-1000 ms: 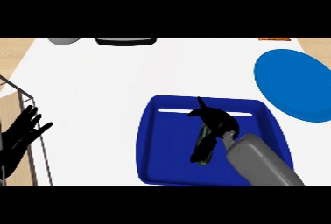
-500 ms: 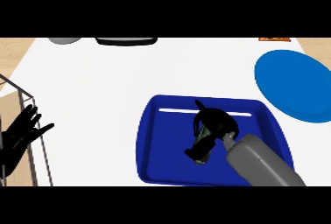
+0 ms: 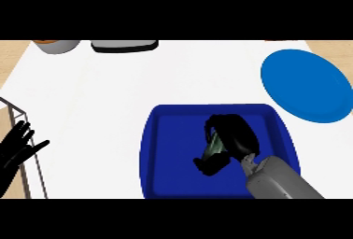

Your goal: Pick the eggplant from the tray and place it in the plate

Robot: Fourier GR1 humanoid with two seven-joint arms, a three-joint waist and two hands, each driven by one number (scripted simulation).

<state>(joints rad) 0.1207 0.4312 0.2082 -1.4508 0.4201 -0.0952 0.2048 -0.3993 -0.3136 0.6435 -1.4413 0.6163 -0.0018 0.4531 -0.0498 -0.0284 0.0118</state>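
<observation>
While our right hand (image 3: pixel 234 135) reaches into the dark blue tray (image 3: pixel 162 154) on the white table (image 3: pixel 138 79), its fingers curl down around the eggplant (image 3: pixel 215 148), which sits near the middle of the tray and is mostly hidden under the hand. We can see only a pale greenish strip of it, and its long side seems to run from the top right down to the bottom left, though we cannot tell which end is the stem. Our left hand (image 3: pixel 17 147) rests with its fingers spread at the left edge beside a wire rack (image 3: pixel 21 116), and the blue plate (image 3: pixel 307 84) lies close to the tray at the upper right.
</observation>
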